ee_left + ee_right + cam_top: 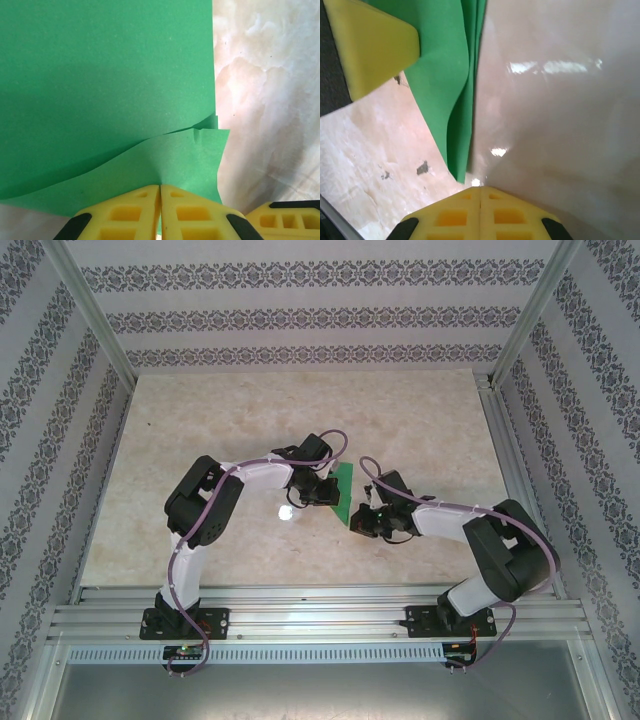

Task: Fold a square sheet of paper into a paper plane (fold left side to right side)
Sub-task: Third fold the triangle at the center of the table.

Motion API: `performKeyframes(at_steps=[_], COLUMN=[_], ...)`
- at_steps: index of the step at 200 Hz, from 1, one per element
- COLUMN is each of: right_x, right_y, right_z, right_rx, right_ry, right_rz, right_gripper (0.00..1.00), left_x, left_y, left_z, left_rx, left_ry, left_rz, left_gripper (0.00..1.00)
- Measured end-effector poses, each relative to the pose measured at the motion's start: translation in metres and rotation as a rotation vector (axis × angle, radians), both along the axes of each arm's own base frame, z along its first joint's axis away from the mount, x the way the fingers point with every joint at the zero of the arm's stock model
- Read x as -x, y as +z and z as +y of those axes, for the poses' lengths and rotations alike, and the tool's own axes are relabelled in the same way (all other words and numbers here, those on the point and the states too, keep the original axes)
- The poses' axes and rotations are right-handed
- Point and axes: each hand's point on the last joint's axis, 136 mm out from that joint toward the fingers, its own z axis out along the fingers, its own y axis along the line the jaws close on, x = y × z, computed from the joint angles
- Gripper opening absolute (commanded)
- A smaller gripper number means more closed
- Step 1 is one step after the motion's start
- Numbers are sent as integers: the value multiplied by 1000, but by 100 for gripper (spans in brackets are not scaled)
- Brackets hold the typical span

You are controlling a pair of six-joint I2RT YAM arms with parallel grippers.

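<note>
Pinching the square sheet of paper point(100, 75), the left gripper point(160, 186) is clamping down. The right gripper point(480, 188) is sitting shut beside it.

Bright, even overhead light, white glare patches on the glossy table point(555, 65), wrist views slightly soft.
</note>
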Motion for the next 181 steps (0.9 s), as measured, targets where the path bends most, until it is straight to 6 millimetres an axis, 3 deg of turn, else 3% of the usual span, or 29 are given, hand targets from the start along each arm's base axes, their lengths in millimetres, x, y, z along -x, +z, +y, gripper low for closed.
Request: performKeyframes(at_steps=[25, 63, 94, 155, 181], right_x=[-2, -21, -32, -24, -25], right_y=[17, 39, 25, -3, -4], right_z=[6, 25, 33, 25, 23], right_rx=[-42, -127, -132, -87, -101], right_ry=[8, 15, 7, -7, -12], right_rz=[-26, -60, -28, 30, 14], right_gripper=[1, 0, 0, 0, 0], left_x=[0, 0, 0, 0, 0], left_y=[0, 0, 0, 1, 5], left_z=[0, 0, 0, 0, -3], left_rx=[0, -1, -3, -7, 1], left_ry=[0, 0, 0, 1, -7], left_rz=[0, 1, 3, 4, 2], left_gripper=[12, 12, 12, 14, 35])
